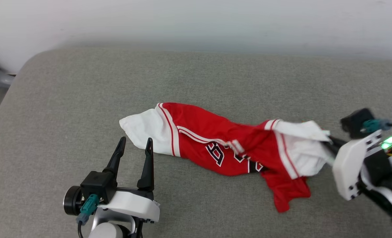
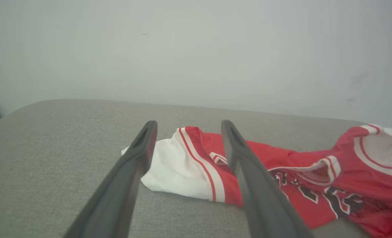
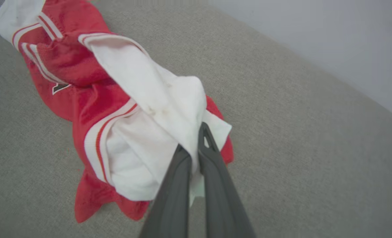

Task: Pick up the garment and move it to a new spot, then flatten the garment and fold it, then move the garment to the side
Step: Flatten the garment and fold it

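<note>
jaws of the right gripper (image 3: 194, 142) are pressed together on a fold of white sleeve at one end of the garment (image 3: 93, 99). the cloth bunches around both fingertips and a corner of white hangs below them. from that pinch the red body trails away across the grey cushioned surface (image 3: 298, 148).

jaws of the left gripper (image 1: 135, 140) stand spread with nothing between them. the garment's other white sleeve lies just beyond those fingertips. whether a tip touches the cloth cannot be told.

the head view takes in the whole stretch. the garment (image 1: 215, 138) lies rumpled between the two grippers, with the pinched end raised a little toward the right gripper (image 1: 329, 142).

the left wrist view looks low along its own fingers. the free sleeve and its red-and-white striped seam show in the gap between them, and the black-and-white lettering (image 2: 315, 191) lies past the finger on that view's right. the right wrist view catches only a scrap of that lettering, but it alone shows how tightly the fold is nipped.
</note>
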`<state>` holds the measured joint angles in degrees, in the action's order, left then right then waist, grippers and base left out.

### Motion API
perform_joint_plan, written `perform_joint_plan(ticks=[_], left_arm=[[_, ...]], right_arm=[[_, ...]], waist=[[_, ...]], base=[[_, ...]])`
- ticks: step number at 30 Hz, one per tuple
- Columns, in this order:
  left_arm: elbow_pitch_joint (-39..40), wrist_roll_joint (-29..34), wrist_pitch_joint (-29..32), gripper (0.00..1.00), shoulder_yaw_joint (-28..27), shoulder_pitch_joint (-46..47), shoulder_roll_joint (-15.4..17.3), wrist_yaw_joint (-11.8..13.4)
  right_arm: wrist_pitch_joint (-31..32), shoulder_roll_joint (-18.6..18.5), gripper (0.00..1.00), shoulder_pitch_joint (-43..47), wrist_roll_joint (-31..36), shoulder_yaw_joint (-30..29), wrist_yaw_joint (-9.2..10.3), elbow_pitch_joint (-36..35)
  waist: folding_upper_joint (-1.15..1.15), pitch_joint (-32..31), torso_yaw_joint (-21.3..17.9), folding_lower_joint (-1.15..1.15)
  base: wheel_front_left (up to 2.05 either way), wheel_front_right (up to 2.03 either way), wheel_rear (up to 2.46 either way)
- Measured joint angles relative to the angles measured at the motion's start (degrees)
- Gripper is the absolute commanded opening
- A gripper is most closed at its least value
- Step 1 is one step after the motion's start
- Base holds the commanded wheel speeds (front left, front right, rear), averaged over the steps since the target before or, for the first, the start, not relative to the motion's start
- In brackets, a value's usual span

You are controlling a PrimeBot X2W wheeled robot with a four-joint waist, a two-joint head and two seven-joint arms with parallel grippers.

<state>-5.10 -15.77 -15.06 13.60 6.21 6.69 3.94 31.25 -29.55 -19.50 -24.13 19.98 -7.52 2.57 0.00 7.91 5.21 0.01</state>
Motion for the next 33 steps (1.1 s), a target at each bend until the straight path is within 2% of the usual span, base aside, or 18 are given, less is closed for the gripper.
perform_joint_plan(ticks=[5, 9, 12, 18, 19, 20, 21, 28, 33], left_arm=[[-0.3, 0.2, 0.0, 1.0, -0.6, 0.0, -0.4, -0.5], [-0.5, 0.4, 0.0, 1.0, -1.1, -0.3, -0.6, -0.8], [-0.6, 0.4, 0.0, 1.0, -1.1, -0.4, -0.8, -0.9], [-1.1, 0.5, 0.0, 1.0, -1.2, -0.1, -0.8, -1.4], [-1.2, 0.5, 0.0, 1.0, -1.2, 0.0, -0.8, -1.4], [-1.3, 0.6, 0.0, 1.0, -1.2, 0.1, -0.8, -1.5], [-1.5, 0.6, 0.0, 1.0, -1.3, 0.1, -0.9, -1.5], [-2.6, 0.5, 0.0, 1.0, -1.6, -0.1, -0.6, -1.9], [-3.3, 0.3, 0.0, 1.0, -1.8, -1.4, -0.5, -1.9]], right_arm=[[1.6, -1.3, 0.0, 0.3, 1.0, -8.0, 0.0, 0.3], [3.6, -1.1, 0.0, 4.2, 1.3, -15.6, 0.0, 2.7], [4.9, 0.1, 0.0, 7.2, 0.8, -20.2, 0.01, 6.7], [3.8, 4.3, 0.02, 10.2, -1.7, -24.9, 0.0, 15.2], [3.0, 4.6, 0.21, 10.4, -1.4, -25.0, 0.0, 16.4], [2.0, 5.3, 0.5, 10.5, -1.6, -25.7, -0.01, 17.2], [0.8, 6.1, 1.0, 10.5, -2.1, -26.4, 0.01, 17.8], [-12.4, 9.3, 1.0, 10.4, -0.2, -29.7, 0.01, 18.6], [-23.7, 11.5, 1.0, 12.0, 3.3, -31.9, 0.01, 15.1]], waist=[[0.0, -0.7, -1.7, 0.0], [0.0, -1.2, -3.1, 0.0], [0.0, -1.1, -4.0, 0.0], [0.0, 0.0, -4.7, 0.0], [0.0, 0.2, -4.7, -0.01], [0.0, 0.3, -4.7, 0.0], [0.0, 0.4, -4.8, 0.0], [0.0, -0.5, -5.0, 0.0], [0.0, -2.4, -5.3, -0.01]], base=[[0.0, 0.0, 0.0], [0.0, 0.0, 0.0], [0.0, 0.0, 0.0], [0.0, 0.0, 0.0], [0.0, 0.0, 0.0], [0.0, 0.0, 0.0], [0.0, 0.0, 0.0], [0.0, 0.0, 0.0], [0.0, 0.0, 0.0]])
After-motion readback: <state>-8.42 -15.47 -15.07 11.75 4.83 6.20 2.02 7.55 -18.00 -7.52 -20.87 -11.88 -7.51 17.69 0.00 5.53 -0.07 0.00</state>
